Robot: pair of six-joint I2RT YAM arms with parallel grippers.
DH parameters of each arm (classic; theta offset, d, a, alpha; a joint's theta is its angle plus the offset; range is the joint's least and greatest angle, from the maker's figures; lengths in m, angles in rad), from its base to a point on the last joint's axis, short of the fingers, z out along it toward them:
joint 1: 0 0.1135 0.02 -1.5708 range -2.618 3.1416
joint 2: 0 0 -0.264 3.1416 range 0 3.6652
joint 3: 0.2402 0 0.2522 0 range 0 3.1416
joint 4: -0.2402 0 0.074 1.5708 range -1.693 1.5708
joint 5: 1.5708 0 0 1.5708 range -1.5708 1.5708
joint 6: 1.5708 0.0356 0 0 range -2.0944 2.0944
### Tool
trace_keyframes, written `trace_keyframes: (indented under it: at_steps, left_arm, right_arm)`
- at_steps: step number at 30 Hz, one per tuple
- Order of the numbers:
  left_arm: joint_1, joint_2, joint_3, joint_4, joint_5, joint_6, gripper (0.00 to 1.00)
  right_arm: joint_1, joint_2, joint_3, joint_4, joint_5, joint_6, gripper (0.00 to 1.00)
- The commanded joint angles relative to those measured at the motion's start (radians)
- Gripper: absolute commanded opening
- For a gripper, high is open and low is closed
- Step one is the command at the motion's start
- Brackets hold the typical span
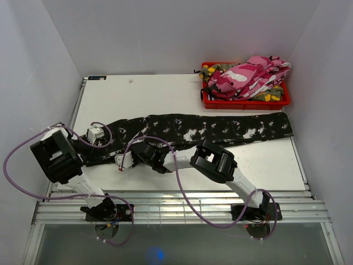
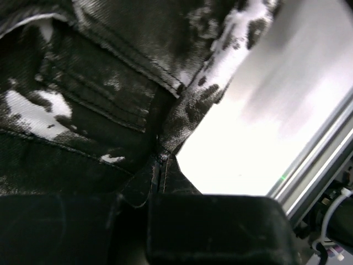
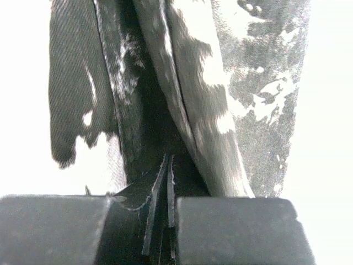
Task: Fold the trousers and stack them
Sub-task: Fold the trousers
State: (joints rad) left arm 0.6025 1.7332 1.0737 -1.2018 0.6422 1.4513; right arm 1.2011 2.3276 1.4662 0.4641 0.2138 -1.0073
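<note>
Black trousers with white splotches (image 1: 220, 128) lie stretched across the table from the left to the right edge. Both grippers hold their left, waist end. My left gripper (image 1: 94, 149) is shut on a dark seamed fold of the trousers (image 2: 83, 99), which runs down between its fingers (image 2: 209, 226). My right gripper (image 1: 122, 162) reaches in from the right, near the table's front. It is shut on layered cloth edges of the trousers (image 3: 204, 99), pinched in the narrow slot between its fingers (image 3: 237, 226).
At the back right a red bin (image 1: 242, 104) holds bunched pink-white camouflage trousers (image 1: 253, 74), with green-yellow camouflage cloth (image 1: 212, 70) under them. The white table (image 1: 165, 94) ends at a metal rail (image 2: 325, 160) along the near side. White walls stand on three sides.
</note>
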Motion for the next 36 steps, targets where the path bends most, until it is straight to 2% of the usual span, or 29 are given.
trace_keyframes:
  at_steps: [1, 4, 8, 10, 14, 19, 22, 24, 27, 36]
  left_arm:
    - [0.026, 0.057, -0.006, 0.118, -0.062, -0.057, 0.0]
    - [0.039, 0.121, 0.009, 0.188, -0.084, -0.101, 0.0]
    - [0.048, 0.169, 0.052, 0.194, -0.076, -0.12, 0.0]
    - [0.048, 0.161, 0.058, 0.192, -0.073, -0.114, 0.0]
    - [0.046, 0.123, 0.048, 0.185, -0.073, -0.083, 0.0]
    - [0.046, 0.103, 0.048, 0.17, -0.076, -0.069, 0.0]
    - [0.048, 0.095, 0.055, 0.163, -0.075, -0.062, 0.0]
    - [0.048, 0.089, 0.06, 0.16, -0.075, -0.054, 0.0]
    - [0.046, 0.088, 0.069, 0.157, -0.084, -0.045, 0.0]
    - [0.048, 0.094, 0.092, 0.142, -0.095, -0.04, 0.0]
  right_arm:
    - [-0.009, -0.059, -0.061, -0.082, -0.043, 0.012, 0.08]
    - [0.0, -0.109, -0.084, -0.142, -0.117, 0.006, 0.11]
    - [0.009, -0.166, -0.079, -0.252, -0.16, 0.004, 0.19]
    - [0.006, -0.223, -0.092, -0.34, -0.218, -0.011, 0.27]
    - [-0.005, -0.329, -0.122, -0.441, -0.258, 0.024, 0.34]
    - [-0.095, -0.462, -0.173, -0.542, -0.318, 0.09, 0.46]
    - [-0.165, -0.464, -0.181, -0.588, -0.317, 0.09, 0.46]
    - [-0.222, -0.441, -0.173, -0.627, -0.318, 0.095, 0.4]
    - [-0.274, -0.419, -0.171, -0.65, -0.309, 0.073, 0.38]
    - [-0.333, -0.398, -0.205, -0.689, -0.34, 0.007, 0.38]
